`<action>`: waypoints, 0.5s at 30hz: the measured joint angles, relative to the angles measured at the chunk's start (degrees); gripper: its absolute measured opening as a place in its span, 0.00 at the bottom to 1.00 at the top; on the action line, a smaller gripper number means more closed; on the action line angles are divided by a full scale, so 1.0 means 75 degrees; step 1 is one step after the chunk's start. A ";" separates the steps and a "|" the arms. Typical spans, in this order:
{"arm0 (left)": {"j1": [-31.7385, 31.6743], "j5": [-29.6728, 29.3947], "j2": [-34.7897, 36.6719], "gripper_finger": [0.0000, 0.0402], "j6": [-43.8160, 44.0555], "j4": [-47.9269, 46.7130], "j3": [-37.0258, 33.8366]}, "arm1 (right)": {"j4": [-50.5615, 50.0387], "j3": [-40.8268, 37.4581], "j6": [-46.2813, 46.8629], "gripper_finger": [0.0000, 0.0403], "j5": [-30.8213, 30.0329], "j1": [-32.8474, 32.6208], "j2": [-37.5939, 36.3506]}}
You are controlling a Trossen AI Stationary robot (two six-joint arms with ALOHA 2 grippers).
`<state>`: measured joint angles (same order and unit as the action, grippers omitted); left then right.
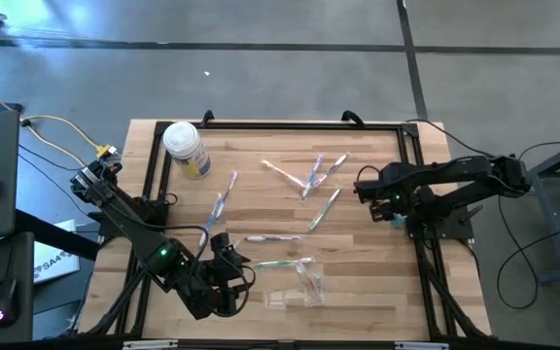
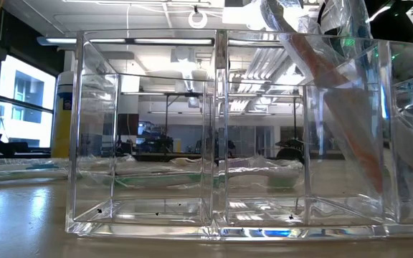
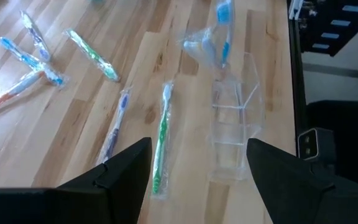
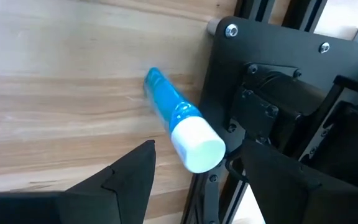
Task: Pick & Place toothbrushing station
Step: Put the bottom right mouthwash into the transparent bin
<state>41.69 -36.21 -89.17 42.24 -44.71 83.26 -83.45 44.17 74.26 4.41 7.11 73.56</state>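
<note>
The clear holder [image 1: 288, 297] stands on the table near its front edge; the low view shows its see-through compartments [image 2: 156, 143]. A wrapped toothbrush [image 2: 350, 107] leans inside its right compartment. More wrapped toothbrushes lie flat on the wood, among them a green one [image 3: 161, 140] and a purple one [image 3: 114, 134]. My left gripper [image 3: 197, 180] hovers open left of the holder, pointing down at a slant toward it. My right gripper [image 4: 194, 180] is open above a blue tube with a white cap [image 4: 179, 127] lying by the right arm's base.
A white-lidded jar with a yellow label [image 1: 185, 148] stands at the far left. Several toothbrushes [image 1: 314, 175] lie crossed at the far middle. A black frame [image 1: 290, 124] borders the tabletop. The right arm's black base plate [image 4: 272, 93] sits right beside the blue tube.
</note>
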 joint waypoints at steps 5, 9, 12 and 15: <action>0.0000 0.0021 0.0000 0.65 -0.0026 -0.0037 -0.0082 | 0.0024 -0.0001 0.0018 0.57 0.0002 0.0027 0.0000; -0.0003 0.0021 0.0000 0.65 -0.0026 -0.0050 -0.0196 | 0.0026 -0.0010 0.0119 0.57 0.0035 0.0027 0.0000; -0.0003 0.0014 -0.0003 0.65 -0.0026 -0.0045 -0.0207 | 0.0024 -0.0021 0.0117 0.57 0.0109 0.0024 0.0000; -0.0003 0.0009 -0.0003 0.65 -0.0026 -0.0001 -0.0207 | 0.0070 -0.0021 0.0114 0.57 0.0249 0.0021 0.0000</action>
<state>41.67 -36.14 -89.19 42.04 -44.72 81.71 -82.92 44.01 75.11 6.28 7.27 73.56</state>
